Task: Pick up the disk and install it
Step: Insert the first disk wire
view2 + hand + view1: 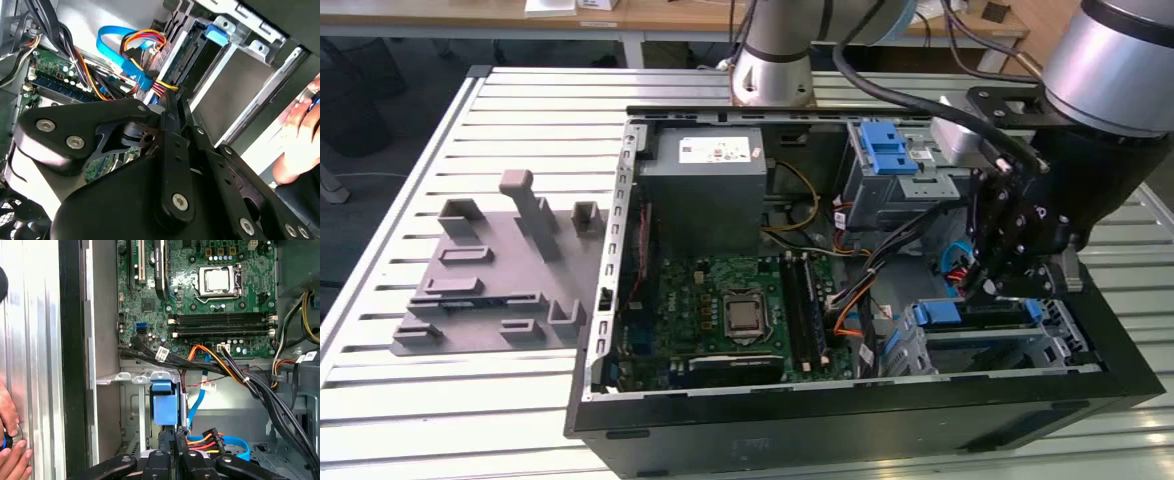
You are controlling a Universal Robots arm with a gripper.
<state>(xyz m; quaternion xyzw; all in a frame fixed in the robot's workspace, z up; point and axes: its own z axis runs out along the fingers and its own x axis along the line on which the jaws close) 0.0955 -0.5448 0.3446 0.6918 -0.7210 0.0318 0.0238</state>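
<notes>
The gripper (1003,290), nearly closed, is lowered over the disk (977,314) beside the motherboard (720,310), crowded by cables (854,300).

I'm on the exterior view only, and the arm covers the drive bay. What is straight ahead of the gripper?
Observer: In the first wrist view, the disk's blue carrier stands in the silver drive cage, just beyond the gripper.
Operator: Any cables close to it?
Observer: Yes. A blue flat cable hangs right beside the carrier, and a plug with orange, red and yellow wires lies next to the gripper.
Operator: Is anyone near the case?
Observer: A person's hand is on the slatted table, outside the case wall.
</notes>
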